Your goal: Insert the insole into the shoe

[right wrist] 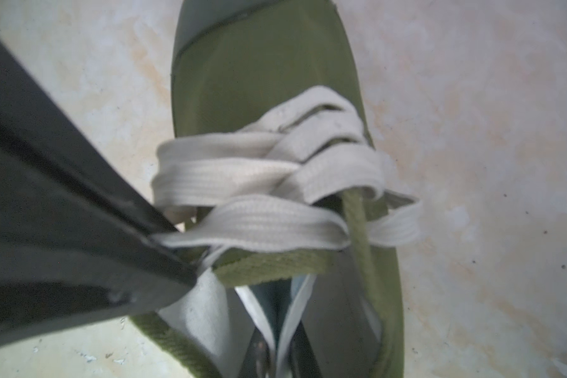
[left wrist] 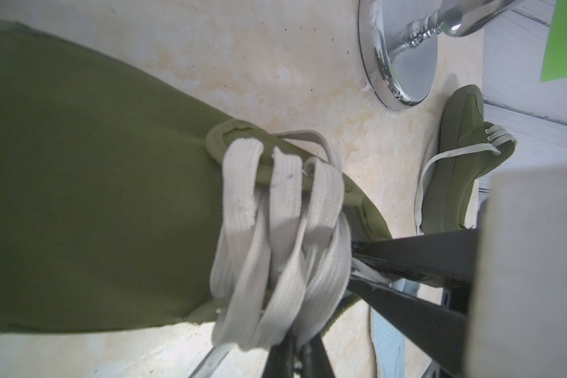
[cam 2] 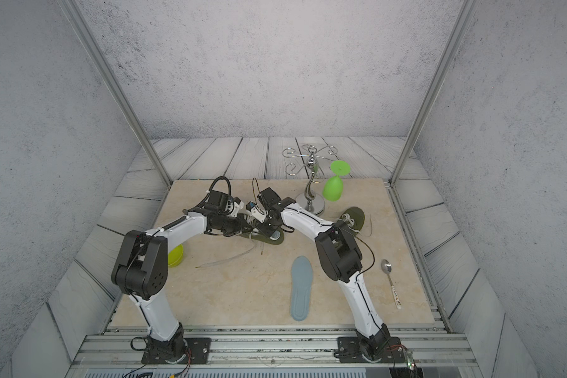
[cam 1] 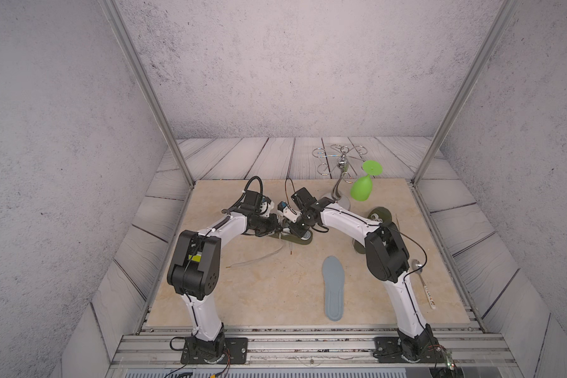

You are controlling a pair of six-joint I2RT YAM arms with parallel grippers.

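Olive canvas, that is the shoe, and in both top views the left arm and right arm are bending in over it at mid-table. One grey-blue insole is lying flat on the table, well apart from the shoe, with nothing touching it. I am reading this as the inserting step. Around it, a second shoe is sitting behind the right arm. A chrome rack is standing at the back with a green glass hanging from it. A spoon is lying at the right edge, and a yellow bowl is peeking out behind the left arm. A loose lace is trailing across the table.

In the left wrist view, the left gripper is pressed together, pinching the bunched white laces. The right gripper is coming in from the side, its tips closed on something inside the shoe's opening.

In the right wrist view, the right gripper is nipping something there, though exactly what it has I cannot tell.

Next, I judge, the right gripper is going to have to push whatever it holds further into the shoe, then let go. Those laces crossing the opening are standing in the way.
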